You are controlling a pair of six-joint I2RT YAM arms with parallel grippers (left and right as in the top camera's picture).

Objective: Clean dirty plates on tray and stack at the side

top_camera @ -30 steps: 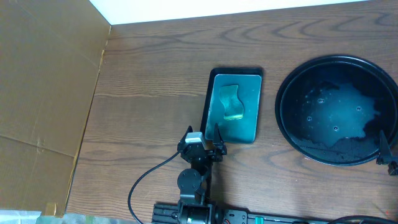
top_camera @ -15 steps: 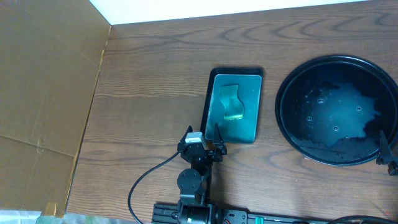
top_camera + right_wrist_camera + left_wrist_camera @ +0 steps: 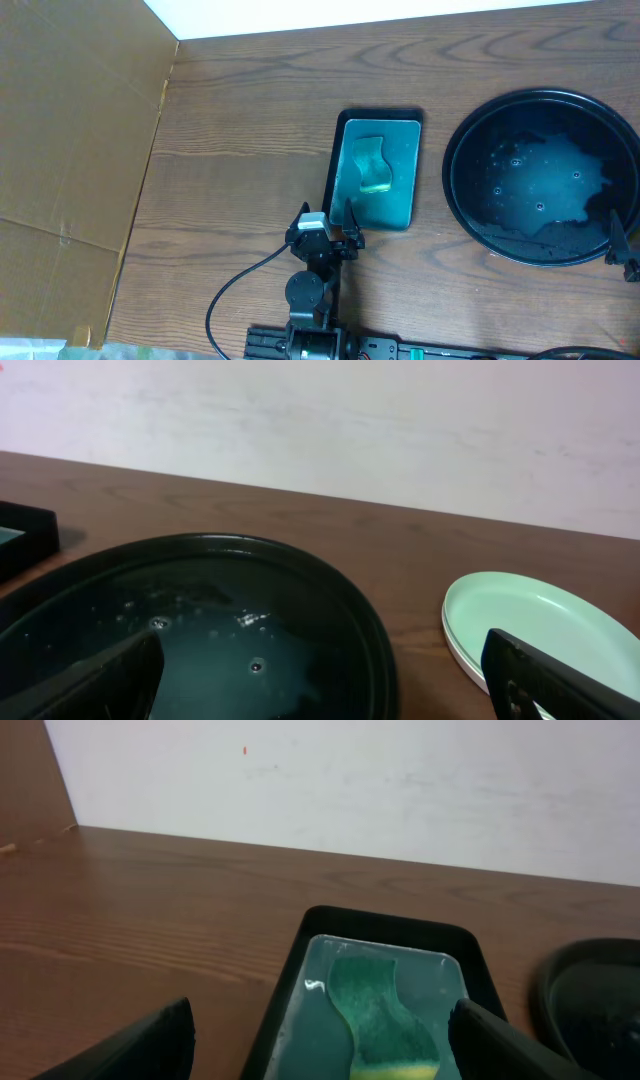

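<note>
The large round black tray (image 3: 470, 190) sits at the right of the table with only a wet glossy bottom showing; it also shows in the right wrist view (image 3: 330, 600). A stack of pale white-green plates (image 3: 530, 625) lies on the table right of the tray, seen only in the right wrist view. No smear shows on the top plate. My right gripper (image 3: 330, 700) is open and empty over the tray's near rim. My left gripper (image 3: 325, 1045) is open and empty just before the small teal tray.
A small rectangular teal tray with a dark rim (image 3: 340, 150) holds a green and yellow sponge (image 3: 372, 166), also visible in the left wrist view (image 3: 385, 1020). A cardboard panel (image 3: 70, 150) stands along the left. The left arm base (image 3: 315, 290) is at the table's front.
</note>
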